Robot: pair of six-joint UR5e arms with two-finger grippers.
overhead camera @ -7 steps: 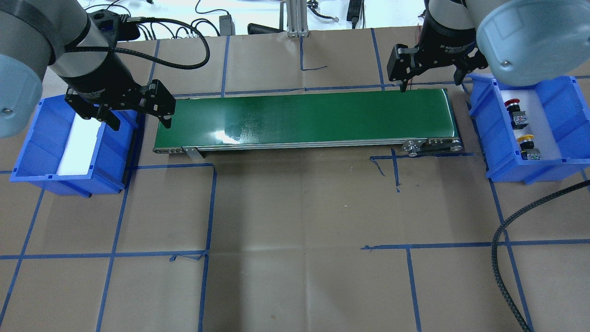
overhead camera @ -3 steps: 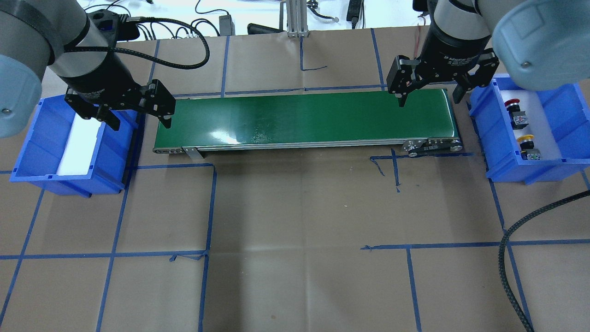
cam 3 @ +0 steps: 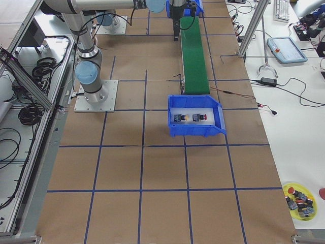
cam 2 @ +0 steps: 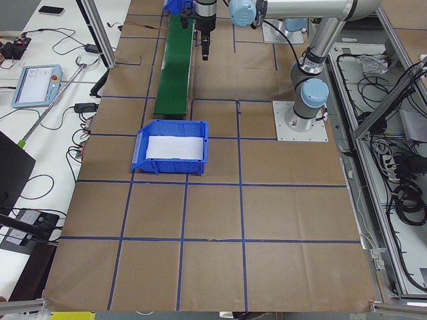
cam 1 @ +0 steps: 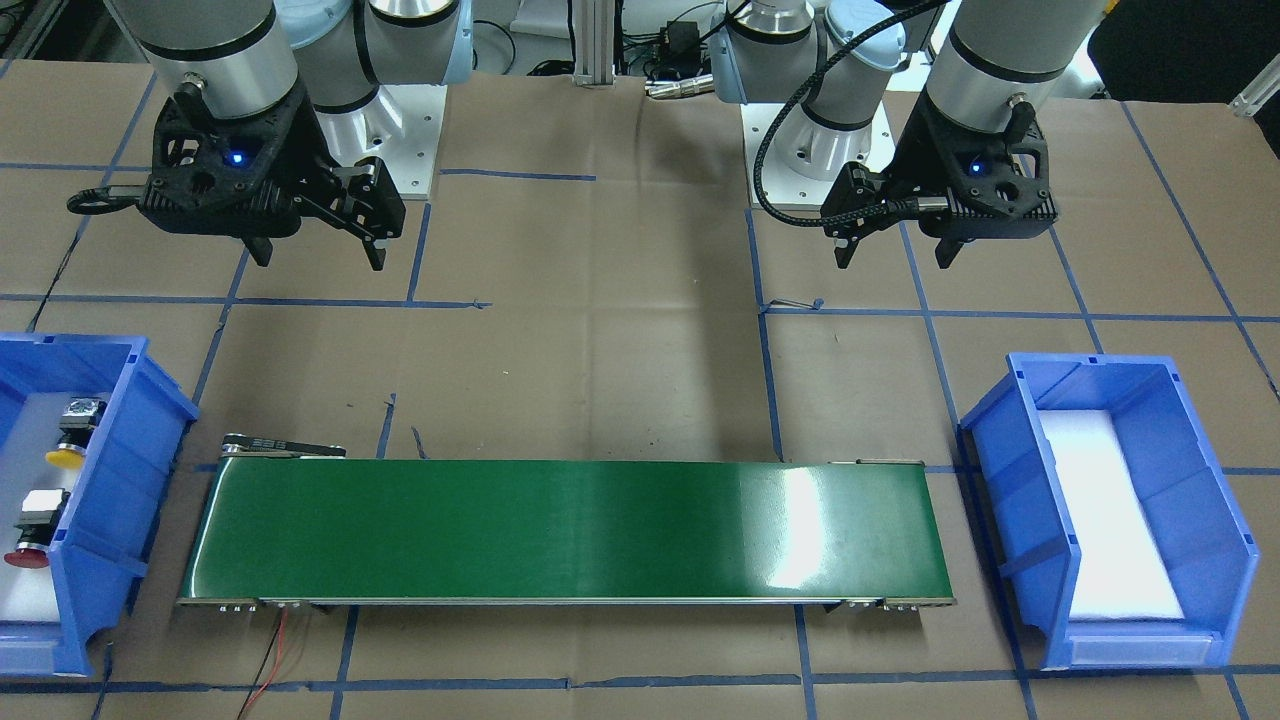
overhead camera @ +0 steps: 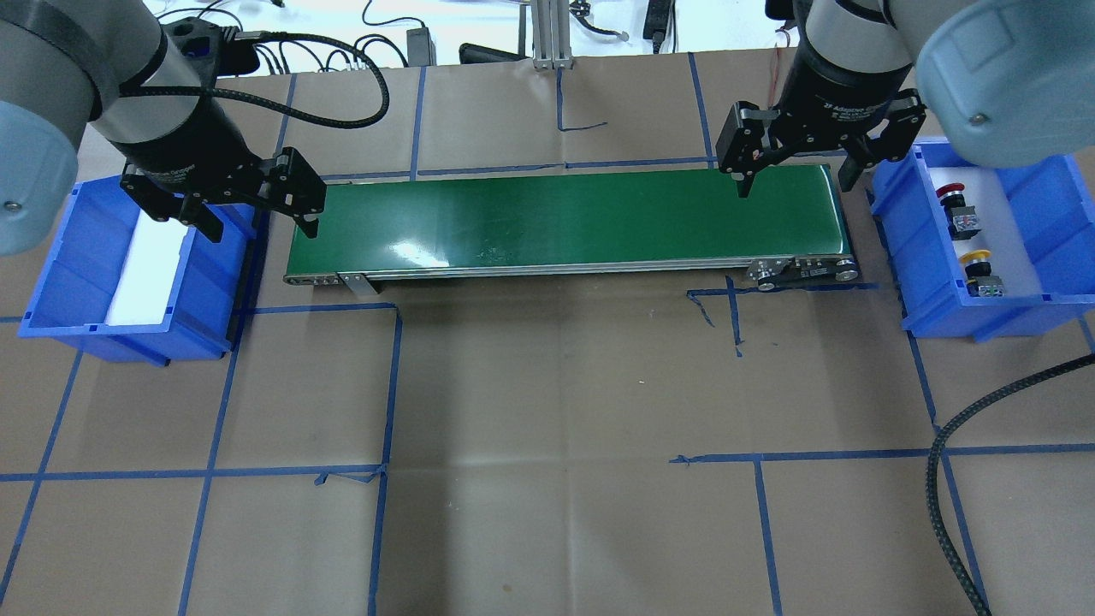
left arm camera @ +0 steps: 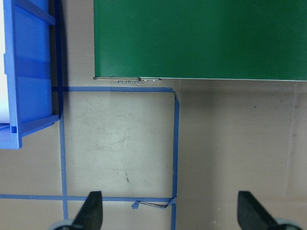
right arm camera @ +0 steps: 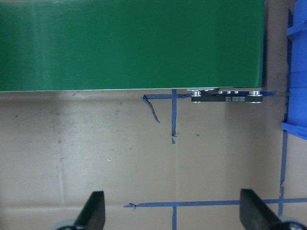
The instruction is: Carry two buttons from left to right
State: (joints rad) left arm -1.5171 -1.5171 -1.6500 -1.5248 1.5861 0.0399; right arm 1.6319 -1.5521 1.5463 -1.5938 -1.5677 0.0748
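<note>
The red-capped button (overhead camera: 947,193) and the yellow-capped button (overhead camera: 975,257) lie in the right blue bin (overhead camera: 900,244), caps toward the table's far side. They also show in the front-facing view, yellow (cam 1: 62,458) and red (cam 1: 25,557). My right gripper (overhead camera: 796,188) hangs open and empty above the bare table on my side of the right end of the green conveyor belt (overhead camera: 565,218), apart from the bin. My left gripper (overhead camera: 261,229) is open and empty, above the bare table on my side of the belt's left end. Both wrist views show spread, empty fingers.
The left bin holds only a white liner (overhead camera: 145,269). A black braided cable (overhead camera: 941,445) loops over the table at the front right. Blue tape lines mark the brown paper table top (overhead camera: 556,428). Cables and gear lie beyond the far edge.
My right gripper has moved a little toward the robot's side and now hangs over the bare table on that side of the belt's right end. The left gripper and both buttons have not moved.
</note>
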